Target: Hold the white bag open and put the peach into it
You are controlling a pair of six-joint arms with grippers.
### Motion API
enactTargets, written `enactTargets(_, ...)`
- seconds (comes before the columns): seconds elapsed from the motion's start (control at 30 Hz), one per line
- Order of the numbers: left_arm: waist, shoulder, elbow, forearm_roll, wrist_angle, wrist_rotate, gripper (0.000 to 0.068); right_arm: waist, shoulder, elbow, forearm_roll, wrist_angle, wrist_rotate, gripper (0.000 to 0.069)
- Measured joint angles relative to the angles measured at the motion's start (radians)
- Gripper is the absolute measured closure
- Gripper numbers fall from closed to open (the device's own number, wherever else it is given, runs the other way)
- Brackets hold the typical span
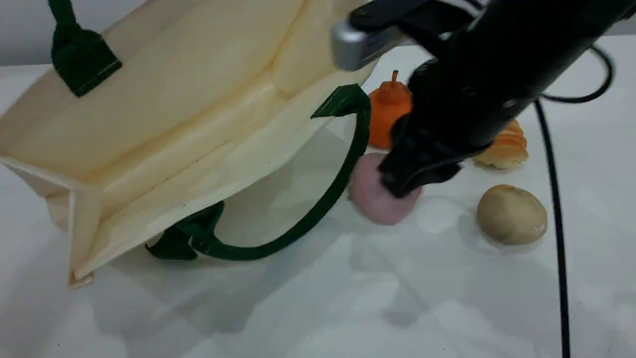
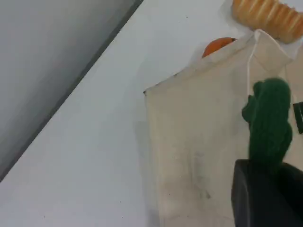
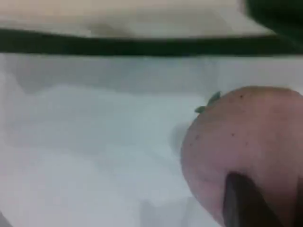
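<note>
While right tool (image 1: 405,181) grips peach (image 1: 377,199), bag (image 1: 174,114) lifted

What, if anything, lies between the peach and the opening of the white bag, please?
Only the bag's lower green handle, which loops out over the table between the peach and the white bag. The right tool is already at the peach, so the fruit would need lifting over that loop.

soft, even light; glossy table (image 1: 348,298) mirrors faint shadows; wrist views blurred, perhaps defocused.
</note>
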Motion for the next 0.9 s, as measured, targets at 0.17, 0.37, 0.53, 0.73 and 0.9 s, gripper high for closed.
enactTargets(0.17, 0.0, 0.0, 0.0, 0.001, 0.0, 0.0, 0.0593, -0.034, -0.058, 0.002, -0.153, 0.048, 0.147, 0.0568)
enactTargets(0.37, 0.0, 0.0, 0.0, 0.021, 0.0, 0.0, 0.0593, -0.032, -0.178, 0.002, -0.259, 0.084, 0.289, 0.0568)
enactTargets(0.53, 0.0, 0.0, 0.0, 0.02, 0.0, 0.0, 0.0593, -0.032, -0.252, 0.002, -0.236, 0.087, 0.302, 0.0568)
enactTargets(0.73, 0.0, 0.0, 0.0, 0.019, 0.0, 0.0, 0.0593, -0.03, -0.309, 0.002, -0.199, 0.091, 0.299, 0.0568)
enactTargets(0.9, 0.0, 0.0, 0.0, 0.018, 0.0, 0.0, 0.0593, 0.028, -0.329, 0.001, -0.195, 0.085, 0.294, 0.057)
